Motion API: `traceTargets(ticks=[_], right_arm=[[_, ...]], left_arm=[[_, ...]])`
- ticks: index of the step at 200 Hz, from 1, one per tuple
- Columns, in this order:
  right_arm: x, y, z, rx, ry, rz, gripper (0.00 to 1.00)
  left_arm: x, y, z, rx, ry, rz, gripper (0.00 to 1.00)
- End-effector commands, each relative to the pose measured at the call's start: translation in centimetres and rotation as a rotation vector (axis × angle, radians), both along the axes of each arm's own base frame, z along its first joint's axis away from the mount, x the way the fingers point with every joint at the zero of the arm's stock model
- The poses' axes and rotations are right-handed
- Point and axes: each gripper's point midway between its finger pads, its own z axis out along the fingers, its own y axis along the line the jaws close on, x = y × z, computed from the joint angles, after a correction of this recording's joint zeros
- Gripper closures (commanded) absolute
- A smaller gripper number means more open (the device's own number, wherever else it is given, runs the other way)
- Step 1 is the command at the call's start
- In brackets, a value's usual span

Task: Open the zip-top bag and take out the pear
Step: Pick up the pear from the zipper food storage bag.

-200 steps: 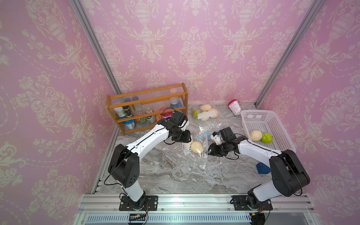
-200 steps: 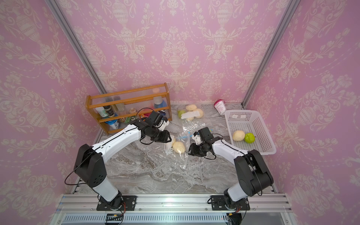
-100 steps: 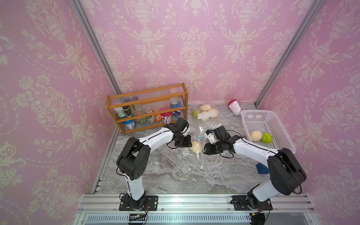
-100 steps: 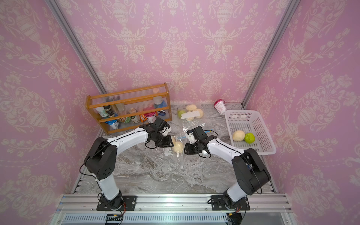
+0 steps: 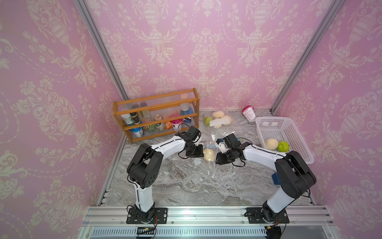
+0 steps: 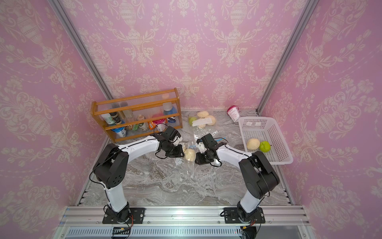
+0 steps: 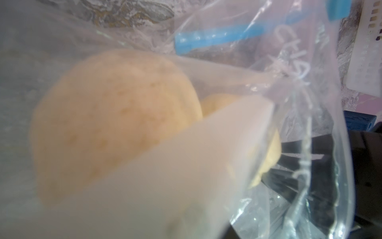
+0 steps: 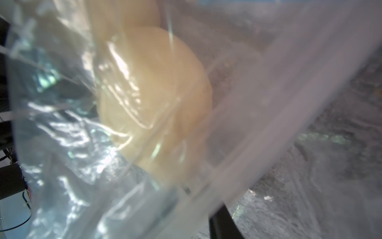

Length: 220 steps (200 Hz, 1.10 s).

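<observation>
A clear zip-top bag (image 5: 213, 167) with a blue zip strip (image 7: 217, 38) lies mid-table, and the pale yellow pear (image 5: 208, 154) sits inside it. In both top views my left gripper (image 5: 200, 151) presses against the bag just left of the pear. My right gripper (image 5: 218, 159) is tight against the bag's right side. In the left wrist view the pear (image 7: 115, 124) fills the picture behind plastic film. In the right wrist view the pear (image 8: 161, 103) shows through crinkled film. Both sets of jaws are partly open and closing.
A wooden rack (image 5: 157, 115) of bottles stands at the back left. A second bag of fruit (image 5: 219, 122) and a pink-lidded cup (image 5: 249, 113) lie at the back. A white basket (image 5: 289, 128) with two fruits stands at the right, with a blue block (image 5: 276, 179) in front of it.
Both arms have closed in on the bag. The left gripper came down to the pear's left side. The right gripper moved left against the bag.
</observation>
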Motion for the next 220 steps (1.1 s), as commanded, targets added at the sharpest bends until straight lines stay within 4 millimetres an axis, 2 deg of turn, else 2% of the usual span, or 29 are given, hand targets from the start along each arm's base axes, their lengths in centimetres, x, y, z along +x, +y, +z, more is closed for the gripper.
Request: traceTargets(ticks=[1,28,48,61,95,127,149,168,198,220], right_arm=[[0.0,1.0,0.3,0.043,-0.02,0.056,0.73],[0.2,1.2,0.2,0.051,-0.041,0.061,0.75],[0.4,1.3,0.5,0.062,-0.059,0.067,0.87],[0.3,1.4,0.7,0.069,-0.058,0.074,1.0],[-0.2,1.2,1.7,0.076,-0.055,0.066,1.0],[-1.3,-0.2,4.5,0.106,-0.022,0.007,1.0],[-2.0,-2.2,6.7,0.138,0.01,-0.086,1.0],[-2.1,-4.8,8.9,0.158,-0.001,-0.183,1.0],[-0.9,-10.6,13.0,0.143,-0.08,-0.368,1.0],[1.2,-15.5,16.1,0.15,-0.169,-0.533,1.0]], left_arm=[[-0.3,0.0,-0.5,0.007,0.032,0.014,0.73],[-0.6,0.1,-1.0,0.013,0.046,0.013,0.73],[-0.7,0.2,-1.3,0.019,0.05,0.014,0.74],[-0.6,0.2,-1.3,0.024,0.05,0.016,0.74],[-0.5,0.6,-1.2,0.053,0.041,0.009,0.74],[0.0,1.5,-1.1,0.084,0.032,0.026,0.76],[0.2,2.2,-0.9,0.089,0.029,0.041,0.77],[0.4,2.9,-0.6,0.094,0.021,0.051,0.78],[0.5,3.8,0.3,0.093,0.014,0.06,0.78],[0.6,3.8,1.3,0.081,-0.005,0.043,0.78]])
